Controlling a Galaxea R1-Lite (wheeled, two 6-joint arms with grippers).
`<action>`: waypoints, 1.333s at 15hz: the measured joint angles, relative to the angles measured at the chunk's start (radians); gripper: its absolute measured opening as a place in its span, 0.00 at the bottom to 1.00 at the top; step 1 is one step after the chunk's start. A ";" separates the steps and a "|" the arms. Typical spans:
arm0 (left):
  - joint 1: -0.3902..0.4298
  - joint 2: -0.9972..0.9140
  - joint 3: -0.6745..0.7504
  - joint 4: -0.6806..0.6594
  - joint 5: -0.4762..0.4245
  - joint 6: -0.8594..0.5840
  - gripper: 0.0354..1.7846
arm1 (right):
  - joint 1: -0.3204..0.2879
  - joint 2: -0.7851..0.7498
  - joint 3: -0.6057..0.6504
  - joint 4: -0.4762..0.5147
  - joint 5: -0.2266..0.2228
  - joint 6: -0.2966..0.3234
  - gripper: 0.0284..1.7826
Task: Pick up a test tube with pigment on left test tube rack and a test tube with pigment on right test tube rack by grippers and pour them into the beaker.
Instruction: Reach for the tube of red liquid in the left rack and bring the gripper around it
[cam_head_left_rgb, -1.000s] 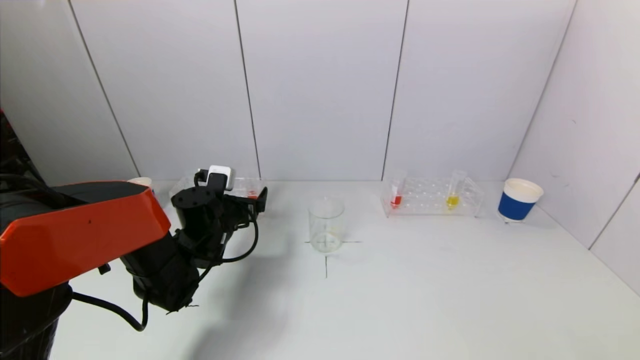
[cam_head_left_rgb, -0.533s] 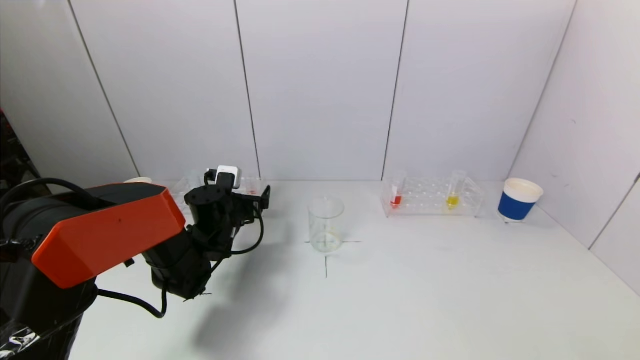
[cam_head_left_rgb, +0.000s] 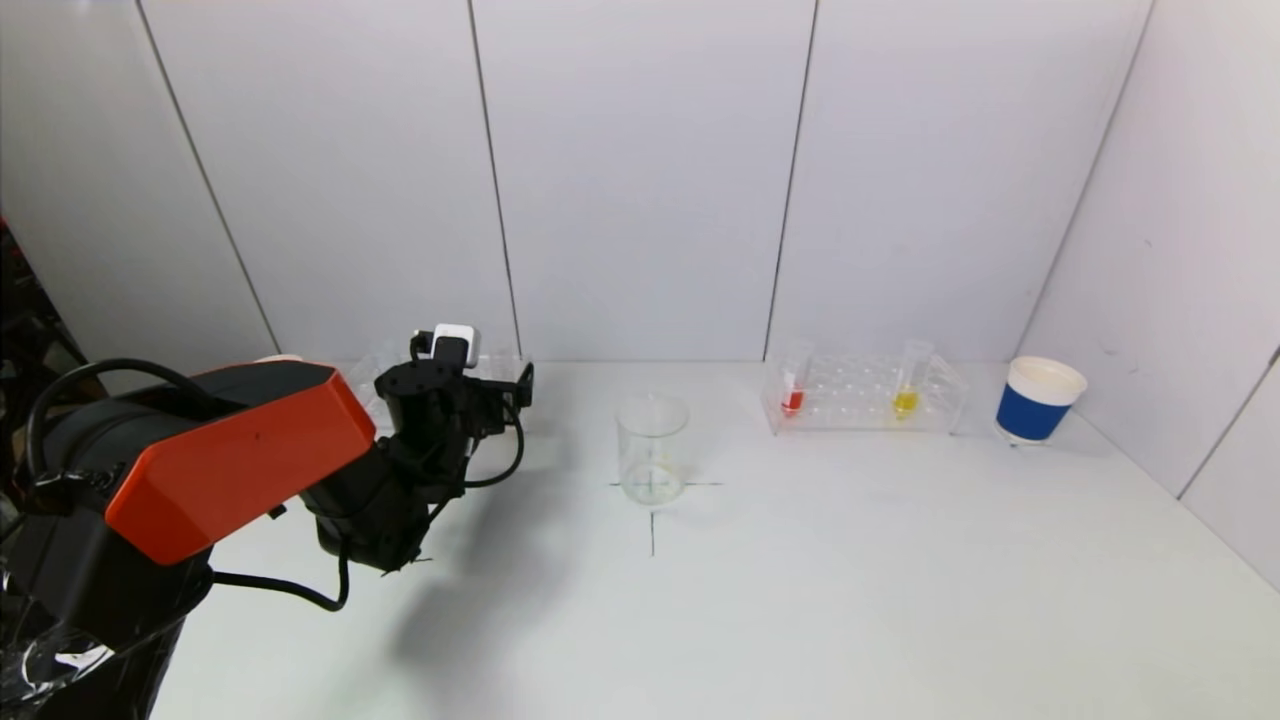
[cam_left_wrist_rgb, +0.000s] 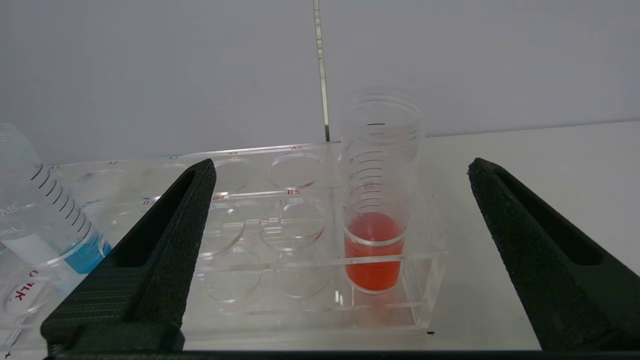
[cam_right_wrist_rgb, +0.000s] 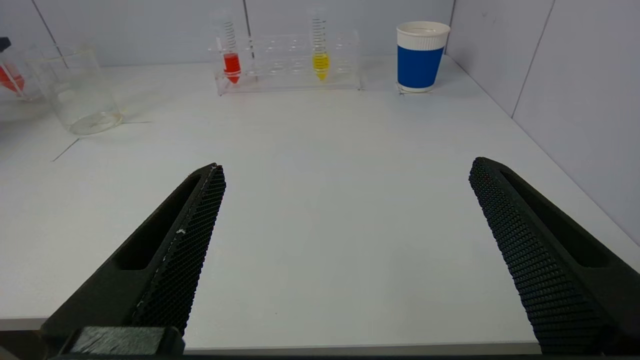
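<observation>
From the head view, the left claw (cam_head_left_rgb: 505, 392) reached over the clear acrylic left rack (cam_head_left_rgb: 372, 385); the clear glass beaker (cam_head_left_rgb: 652, 448) stood mid-worktop (cam_head_left_rgb: 850, 580). In the left wrist view, spread fingers (cam_left_wrist_rgb: 165, 245) flanked the red-pigment tube (cam_left_wrist_rgb: 376, 210). In the right wrist view, the right claw (cam_right_wrist_rgb: 345, 235) hung spread, well short of the right rack (cam_right_wrist_rgb: 287, 67).

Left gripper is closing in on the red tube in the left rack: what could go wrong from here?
1. The left gripper is open around the red tube, which sits off-centre between the fingers; one finger may touch first and tip it.
2. The tube is open-topped, so a tilted lift may spill pigment.
3. The near finger stands before the left rack, close to the blue tube, and may nudge either.
</observation>
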 joint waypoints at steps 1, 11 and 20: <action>0.000 0.000 -0.004 0.000 0.000 0.000 0.99 | 0.000 0.000 0.000 0.000 0.000 0.000 1.00; 0.002 -0.008 -0.005 -0.004 0.000 0.000 0.99 | 0.001 0.000 0.000 0.000 0.000 0.000 1.00; -0.004 -0.005 -0.027 0.005 -0.010 0.021 0.99 | 0.000 0.000 0.000 0.000 0.000 0.000 1.00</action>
